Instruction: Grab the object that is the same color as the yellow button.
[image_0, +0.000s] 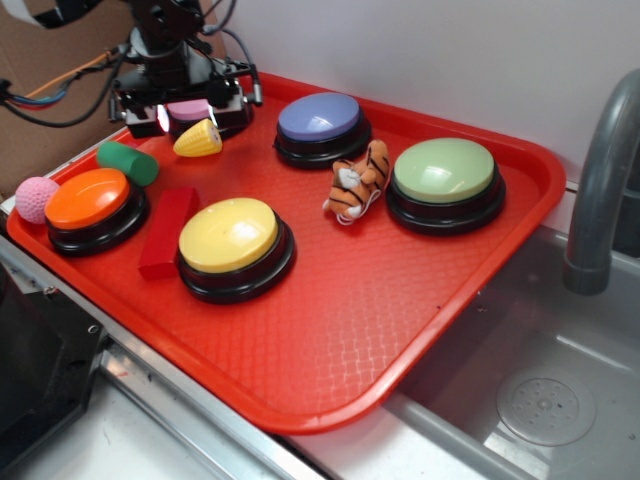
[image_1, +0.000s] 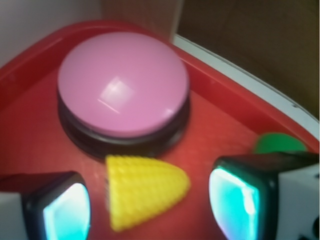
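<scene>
Pink ball (image_0: 36, 198): at the red tray's (image_0: 400, 330) far left edge.
Orange button (image_0: 92, 205): just right of the ball.
Green cylinder (image_0: 128, 163): behind the orange button.
Gripper (image_1: 150, 200): jaws spread wide, one each side of the toy corn cob (image_1: 142, 195), not pinching it.
Toy corn cob: lying just before the pink button (image_1: 122, 85).
Yellow button (image_0: 234, 245): front centre of tray.

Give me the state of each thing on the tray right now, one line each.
tool: open, a finger on each side of the corn, not closed on it
corn cob: lying on its side, ungrasped
pink button: unpressed, just beyond the corn
yellow button: untouched
tiger plush: lying between the blue and green buttons
green cylinder: on its side
</scene>
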